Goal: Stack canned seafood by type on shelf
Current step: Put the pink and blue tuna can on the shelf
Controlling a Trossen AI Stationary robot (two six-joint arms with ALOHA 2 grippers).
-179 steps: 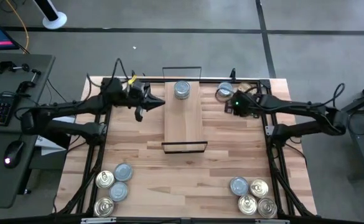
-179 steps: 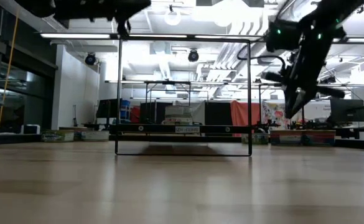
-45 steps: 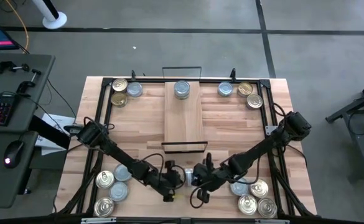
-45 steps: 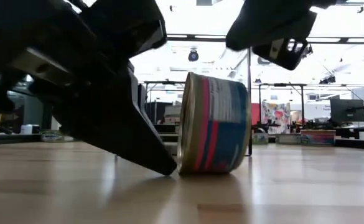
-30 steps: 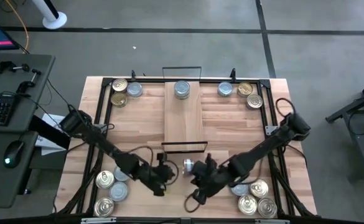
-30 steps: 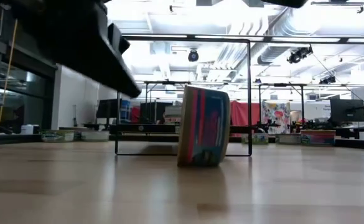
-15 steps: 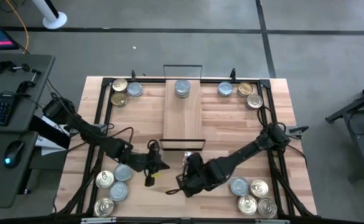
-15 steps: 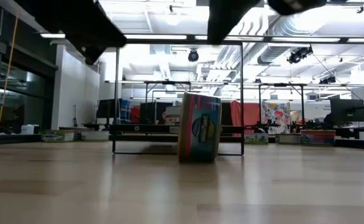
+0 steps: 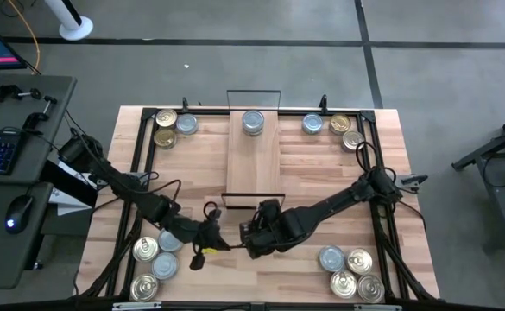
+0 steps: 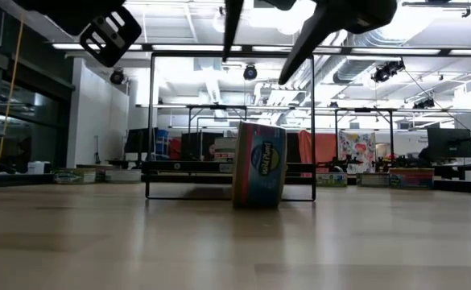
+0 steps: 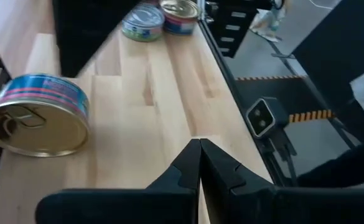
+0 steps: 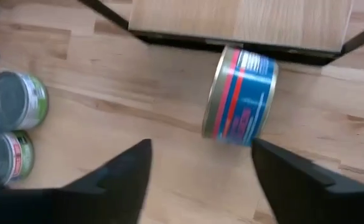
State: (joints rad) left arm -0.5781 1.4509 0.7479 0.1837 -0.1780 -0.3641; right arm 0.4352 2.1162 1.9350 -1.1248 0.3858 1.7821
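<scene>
A blue-and-red tin (image 12: 241, 96) is seen standing on its edge on the butcher-block table (image 9: 321, 173), just beside the near wire frame of the shelf (image 9: 253, 162). The right gripper (image 12: 200, 168) is held above it with fingers spread wide and nothing grasped. The left gripper (image 11: 199, 163) is kept clenched and empty nearby. One tin (image 9: 253, 123) is set at the shelf's far end; other tins are grouped at the table's corners.
</scene>
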